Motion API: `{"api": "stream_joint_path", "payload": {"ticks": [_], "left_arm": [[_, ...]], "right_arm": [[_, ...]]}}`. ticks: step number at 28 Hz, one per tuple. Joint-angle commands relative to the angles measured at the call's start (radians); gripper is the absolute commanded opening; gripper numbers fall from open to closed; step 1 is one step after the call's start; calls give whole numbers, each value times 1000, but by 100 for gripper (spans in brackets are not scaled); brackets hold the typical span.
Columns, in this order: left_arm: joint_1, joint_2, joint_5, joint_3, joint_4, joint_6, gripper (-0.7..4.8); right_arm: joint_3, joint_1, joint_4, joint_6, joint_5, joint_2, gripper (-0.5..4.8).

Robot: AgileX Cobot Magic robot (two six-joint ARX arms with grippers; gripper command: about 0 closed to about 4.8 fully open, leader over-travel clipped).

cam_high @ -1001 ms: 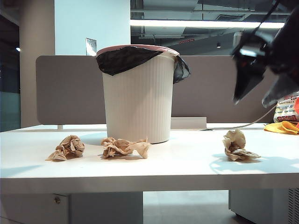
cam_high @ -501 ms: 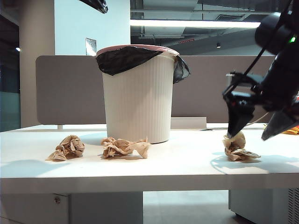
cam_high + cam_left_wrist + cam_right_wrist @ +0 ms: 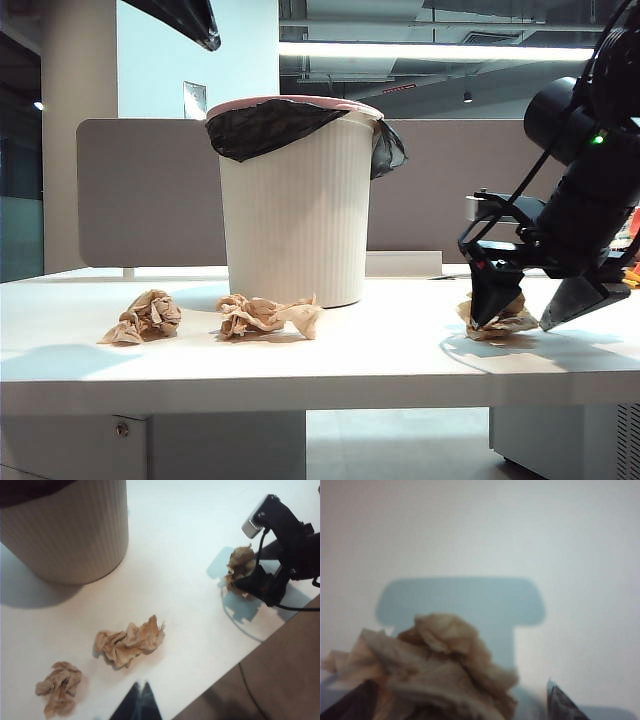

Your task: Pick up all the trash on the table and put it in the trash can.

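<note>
Three wads of crumpled brown paper, the trash, lie on the white table (image 3: pixel 380 345). In the exterior view one wad (image 3: pixel 145 317) is at the left. A second wad (image 3: pixel 265 315) lies in front of the trash can (image 3: pixel 300 210). The third wad (image 3: pixel 512 322) is at the right. My right gripper (image 3: pixel 530 312) is down at the table, open, its fingers on either side of that wad (image 3: pixel 435 675). My left gripper (image 3: pixel 207 38) hangs high at the upper left. In its wrist view the left gripper (image 3: pixel 141 700) is shut and empty above two wads (image 3: pixel 131 642) (image 3: pixel 57 685).
A grey-brown partition (image 3: pixel 150 190) runs behind the table. A bit of orange cloth (image 3: pixel 630 272) shows at the far right behind the right arm. The table's front edge (image 3: pixel 320 385) is close to the wads. The bin's black liner (image 3: pixel 265 125) hangs over its pink rim.
My right gripper has come down from above to the table and now straddles the right wad. The left gripper's tip has entered the exterior view at the top left.
</note>
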Motion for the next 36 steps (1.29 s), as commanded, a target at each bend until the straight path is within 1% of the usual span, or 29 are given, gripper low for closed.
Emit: {"api": "stream_joint_path", "payload": {"ticks": [1, 2, 3, 4, 9, 12, 14, 16, 20, 22, 23, 27, 30, 33, 36], "left_arm": [[0, -2, -3, 2, -13, 4, -6], [0, -2, -3, 2, -16, 4, -6], [0, -2, -3, 2, -18, 4, -6], [0, -2, -3, 2, -18, 4, -6], [0, -2, -28, 3, 19, 5, -6], [0, -4, -29, 6, 86, 31, -6], [0, -3, -29, 26, 113, 51, -5], [0, -3, -41, 56, 145, 70, -5], [1, 2, -138, 137, 197, 72, -6], [13, 6, -150, 192, 202, 72, -6], [27, 16, -138, 219, 203, 72, -6], [95, 59, -55, 336, 198, 71, -6], [167, 111, -28, 409, 193, 71, -6], [206, 146, 38, 417, 182, 62, -5], [212, 160, 43, 414, 119, 65, -6]], "right_arm": [[-3, -1, -31, 6, -2, 10, 161], [-3, -1, -31, 5, -3, 6, 42], [-2, -1, -31, 5, -6, 2, -15], [5, -1, -34, 6, -7, -3, -3], [70, 5, -76, 10, -10, -60, -4], [145, 10, -106, 10, -16, -119, -4], [211, 12, -113, 14, -46, -160, -4], [294, 22, -117, 17, -66, -193, -4], [519, 40, -153, 16, -111, -207, -4], [630, 59, -158, 14, -111, -191, -4], [677, 62, -158, 15, -111, -180, -4], [885, 105, -159, 16, -111, -81, -4], [1097, 148, -177, 17, -124, 69, -4], [1307, 177, -194, 28, -134, 245, -4], [1466, 203, -209, 50, -142, 415, -4]]}}
